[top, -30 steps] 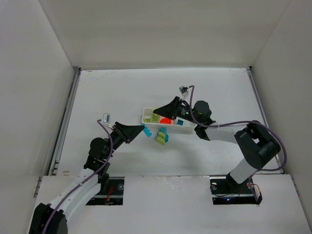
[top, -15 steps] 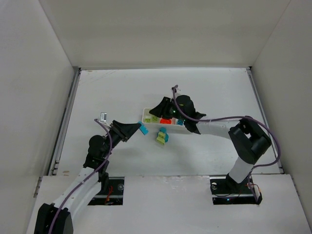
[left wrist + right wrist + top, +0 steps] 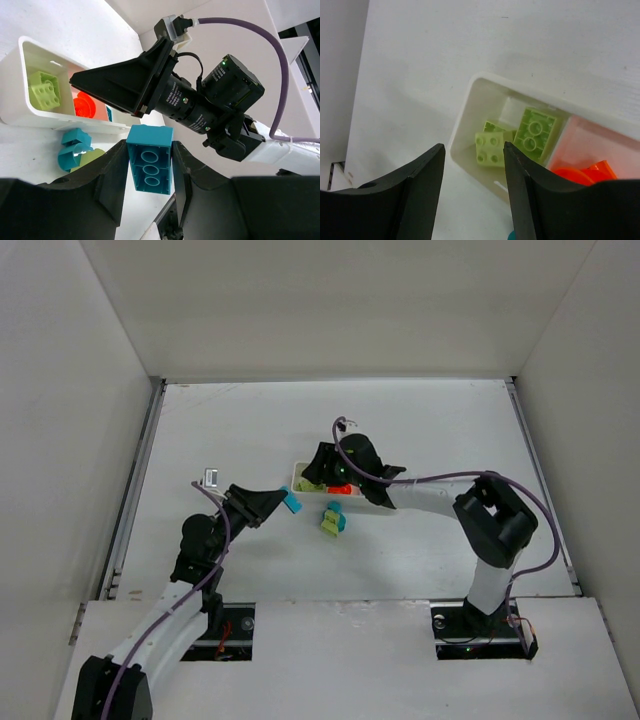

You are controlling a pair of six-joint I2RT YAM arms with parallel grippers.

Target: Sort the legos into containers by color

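My left gripper (image 3: 281, 502) is shut on a cyan-blue lego (image 3: 150, 159) and holds it left of the white tray (image 3: 303, 472). In the left wrist view the tray (image 3: 30, 112) holds a yellow-green lego (image 3: 44, 90) in its left compartment and an orange-red lego (image 3: 86, 106) in the middle one. My right gripper (image 3: 318, 471) is open and empty over the tray's left end. In the right wrist view yellow-green legos (image 3: 535, 132) lie in the left compartment and orange-red pieces (image 3: 585, 175) in the middle one. A cyan-blue and yellow-green pair (image 3: 332, 521) lies on the table in front of the tray.
White walls enclose the table on three sides. The right arm's forearm (image 3: 430, 495) stretches across the tray's right end and hides the third compartment in the top view.
My right gripper has moved down over the tray's left end. My left gripper with the cyan-blue lego has drawn slightly left and up.
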